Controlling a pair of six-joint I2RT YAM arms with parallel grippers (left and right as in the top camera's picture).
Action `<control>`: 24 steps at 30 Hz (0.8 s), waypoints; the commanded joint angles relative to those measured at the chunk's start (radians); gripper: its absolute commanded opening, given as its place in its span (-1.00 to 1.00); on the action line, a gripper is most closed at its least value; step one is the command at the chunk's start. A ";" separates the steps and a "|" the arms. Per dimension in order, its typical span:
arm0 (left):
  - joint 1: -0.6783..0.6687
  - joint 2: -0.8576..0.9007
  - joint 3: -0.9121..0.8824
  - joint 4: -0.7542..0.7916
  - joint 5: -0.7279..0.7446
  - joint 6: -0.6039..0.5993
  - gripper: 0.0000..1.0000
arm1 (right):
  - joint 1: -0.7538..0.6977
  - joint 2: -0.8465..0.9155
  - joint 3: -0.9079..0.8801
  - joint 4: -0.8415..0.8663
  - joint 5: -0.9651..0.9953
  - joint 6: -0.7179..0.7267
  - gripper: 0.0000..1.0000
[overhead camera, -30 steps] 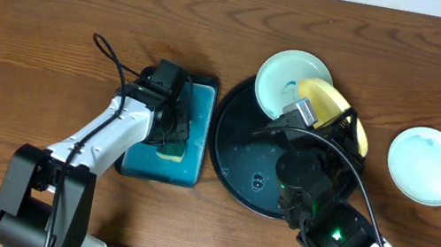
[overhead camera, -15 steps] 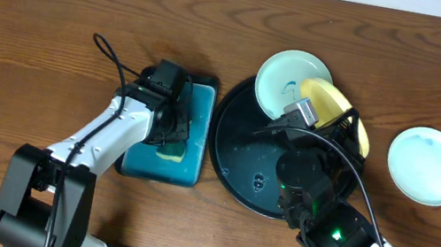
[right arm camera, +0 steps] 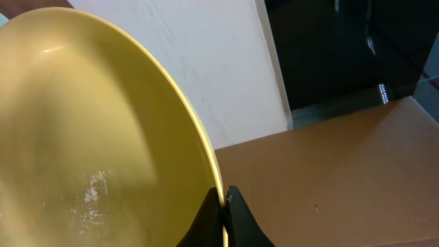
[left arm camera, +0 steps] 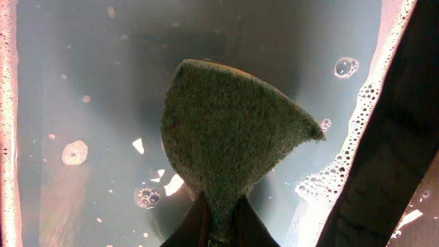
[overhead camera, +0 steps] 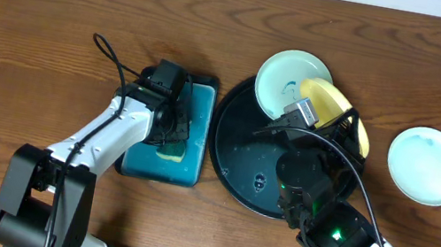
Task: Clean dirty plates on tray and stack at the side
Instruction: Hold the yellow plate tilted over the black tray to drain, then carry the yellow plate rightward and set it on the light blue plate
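Since the right fingers (right arm camera: 241,230) clamp the yellow plate (right arm camera: 89,137) by its rim, tilted over the black tray (overhead camera: 232,161), the left fingers (left arm camera: 194,228), pinching the sponge (left arm camera: 226,137) in the soapy tray (overhead camera: 201,111), should wipe gently toward that grip.

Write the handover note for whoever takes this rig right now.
Left claw: shut on the green scouring sponge, at the soapy water in the rectangular teal-lined tray.
Right claw: shut on the rim of the pale yellow round plate, held tilted over the large round black tray.
One pale mint plate lies on the black tray's far edge. The other mint plate sits on the wooden table to the right, off the tray.
Done: apparently that right-hand plate.
Left: the yellow and far mint plates, then stacking.
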 commanded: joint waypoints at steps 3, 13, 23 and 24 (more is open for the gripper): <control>0.002 0.005 -0.006 -0.002 -0.009 0.017 -0.85 | 0.009 -0.010 0.018 0.006 0.018 -0.005 -0.98; 0.001 0.005 -0.006 -0.003 -0.009 0.017 -0.85 | -0.027 -0.010 0.018 -0.027 0.016 0.278 -0.98; 0.001 0.005 -0.006 0.010 -0.040 0.044 -0.85 | -0.266 0.002 0.018 -0.559 -0.451 1.246 -0.97; 0.000 0.005 -0.007 0.013 -0.075 0.047 -0.85 | -0.301 0.005 0.018 -0.578 -0.497 1.300 -0.98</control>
